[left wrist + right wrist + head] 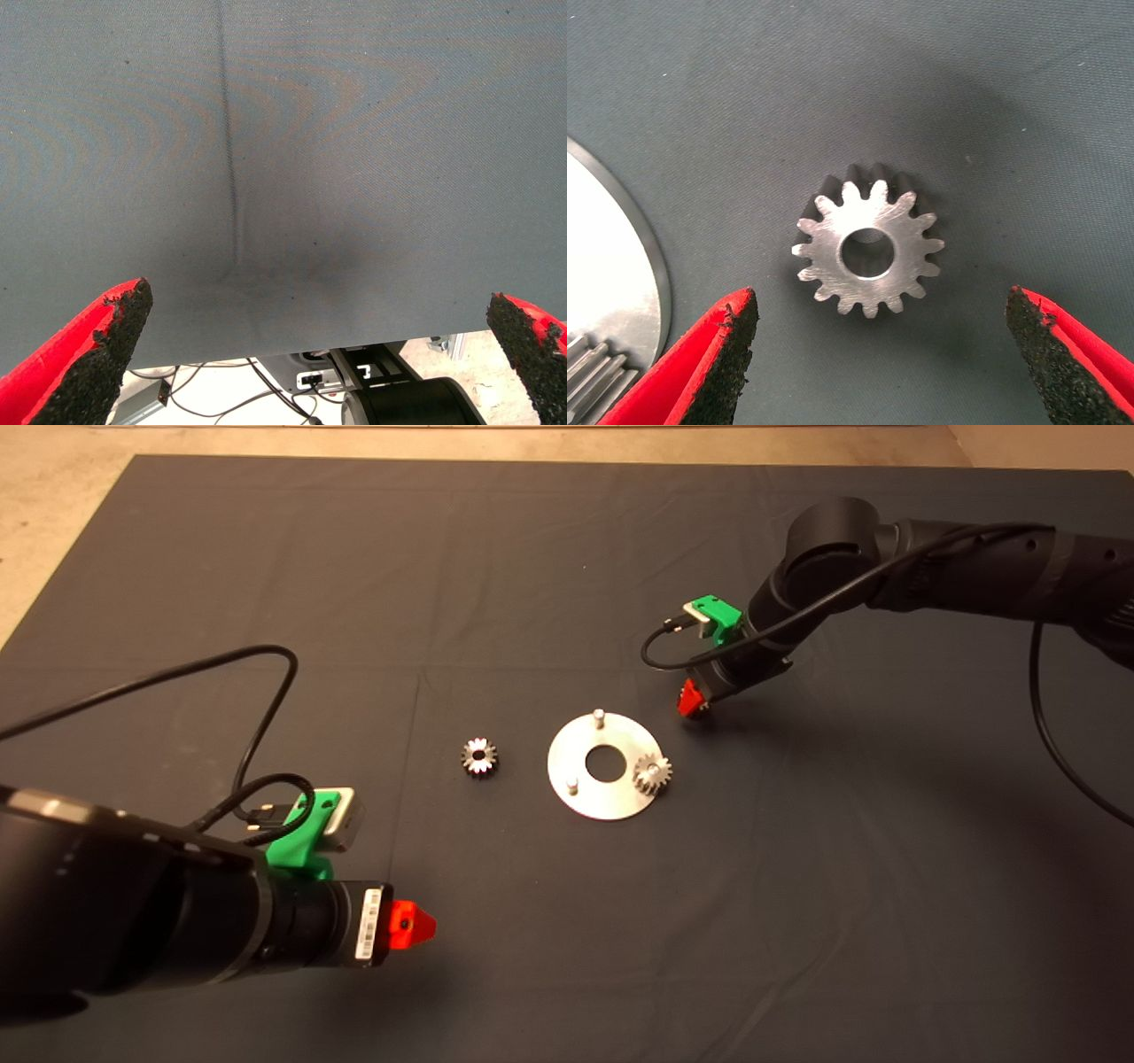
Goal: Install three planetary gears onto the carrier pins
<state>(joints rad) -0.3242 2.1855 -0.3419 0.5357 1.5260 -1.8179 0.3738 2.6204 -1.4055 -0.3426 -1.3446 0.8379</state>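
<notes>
Silver metal catches the light near the middle of the dark mat (567, 567): a flat round disc (585, 793) with a central hole lies there, carrying the carrier pins. Two bare pins stand upright on it, one at the far rim (599, 715) and one toward the near left (573, 785). A seated gear (652, 773) sits on the disc's right side, its teeth overhanging the rim. A second gear (479, 755) lies flat on the mat, near the disc's left and apart from it. A third gear (868, 250) lies flat on the mat beside the disc's edge, bore facing up; only the right wrist camera shows it, since the right gripper hides it from above. That right gripper (692, 698) hangs just beyond the disc's far right rim, pointing down at this gear, its red fingers (709, 354) spread wide to either side and not touching it. The left gripper (413, 924) waits at the lower left of the mat, well apart from the parts, its fingers (97, 345) also spread wide over bare cloth.
</notes>
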